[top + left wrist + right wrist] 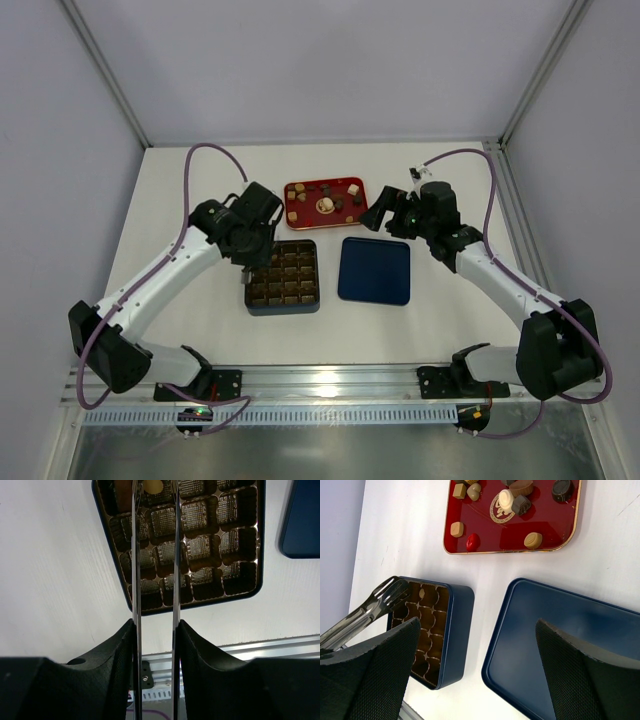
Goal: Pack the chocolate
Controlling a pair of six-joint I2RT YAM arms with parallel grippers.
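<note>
Silver rail (330, 378) runs along the near edge of the white worktop (450, 330), on the near side of the box (283, 308). The box is dark and square, with rows of little brown cups inside.

Over the box hangs the left hand (156, 625). Its two black fingers (115, 645) press on the sides of thin metal tongs (136, 555), pinching them. The tongs reach across the box toward its far row. One tan chocolate (152, 486) sits in a cup of that far row, and it shows between the tong tips. I cannot tell if the tips touch it.

Just to the right of the box lies a flat blue lid (375, 270), with a strip of worktop between the two. The right hand (477, 625) hangs to the right of the box, over the far edge of the lid, with its fingers spread wide apart.

On the far side of the box sits a red tray (555, 525) with a gold rim. Many chocolate pieces (506, 499) lie on it. They are cream, tan and dark brown, and one is red.
</note>
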